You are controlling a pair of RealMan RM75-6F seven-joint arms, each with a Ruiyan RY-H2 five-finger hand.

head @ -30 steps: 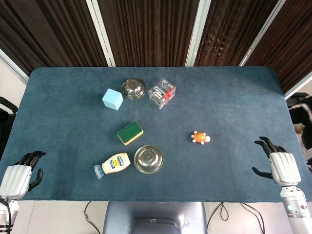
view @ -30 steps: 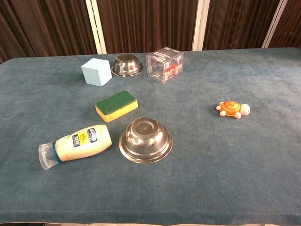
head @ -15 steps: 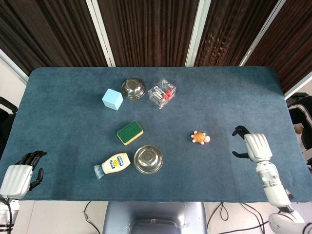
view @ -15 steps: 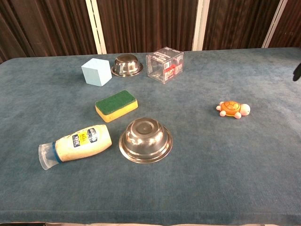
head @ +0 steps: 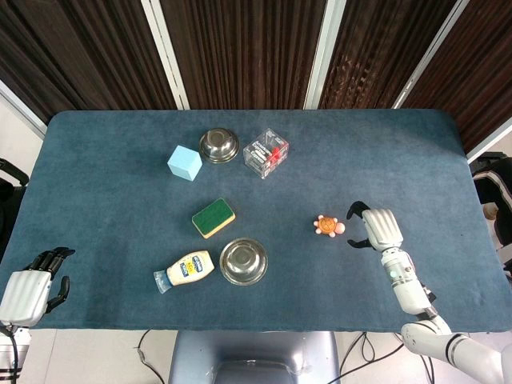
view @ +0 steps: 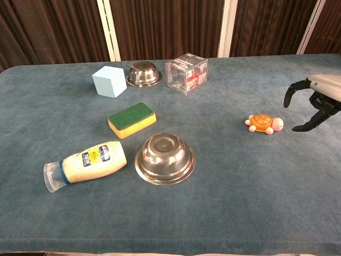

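The left hand [head: 30, 288] rests at the desk's [head: 120, 160] near corner, fingers curled, holding nothing. Mid-desk lie a mayonnaise bottle [head: 186, 270] and an upturned bowl [head: 243, 261]. The toy turtle [head: 328, 226] sits right of centre; the right hand [head: 374, 228] hovers just beside it, fingers spread, empty. A low fingertip could nudge the turtle away.

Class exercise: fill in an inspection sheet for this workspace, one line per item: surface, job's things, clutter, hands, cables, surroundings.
Surface: blue cloth table.
Job's things: toy turtle upright, just beside the right hand, apart.
Clutter: two upturned steel bowls, sponge, blue cube, clear box, mayonnaise bottle lying down.
Hands: right hand open, fingers spread toward turtle; left hand at near table edge, fingers curled, empty.
Cables: some below the table front.
Surroundings: dark curtains behind.
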